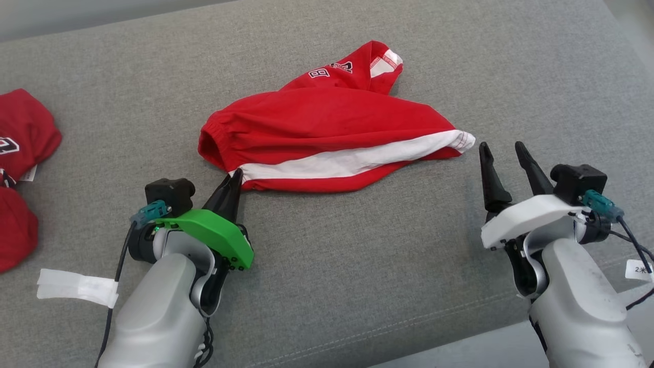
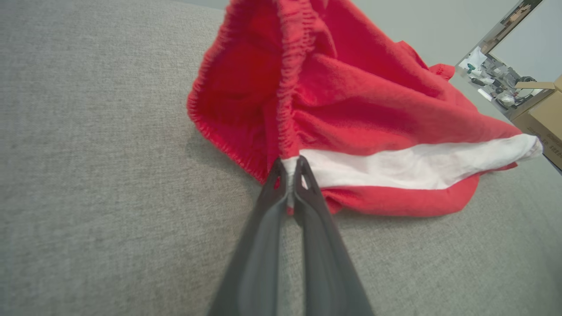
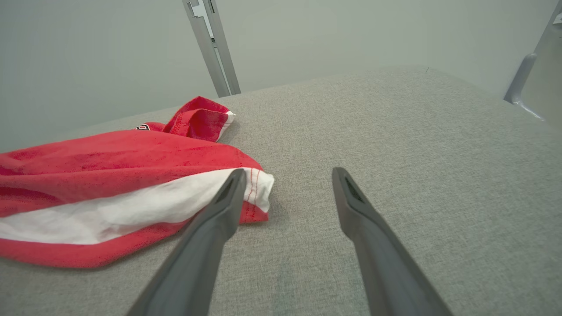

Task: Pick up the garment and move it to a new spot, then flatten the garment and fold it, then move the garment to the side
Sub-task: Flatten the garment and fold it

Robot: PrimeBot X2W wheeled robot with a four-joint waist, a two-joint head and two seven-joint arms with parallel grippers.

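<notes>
The shorts (image 1: 327, 122) are lying crumpled in the middle of the grey cushion (image 1: 357, 266), red with a white stripe running along the near side. Their nearest edge is resting flat on the cushion. Behind it the cloth is bunching into soft folds, and the gathered waistband is gaping open at the left. At the far end one leg is folding back, showing black-and-white lettering and a white patch.

The left gripper (image 1: 234, 176) is reaching up from the near left, its fingers pressed together and pinching the waistband corner where the white stripe begins. A sliver of cloth is showing between the tips in the wrist view. The right gripper (image 1: 501, 145) is standing at the near right with its fingers spread apart, holding nothing. Its tips are sitting just beside the striped leg end.

The cushion's front edge is running close under both forearms. Bare grey cloth is stretching between the grippers in front of the shorts, and more widely to the right and beyond. More red clothes (image 1: 23, 133) are sitting well apart at the left side. Past the far edge a metal post (image 3: 210, 44) is rising against a pale wall.
</notes>
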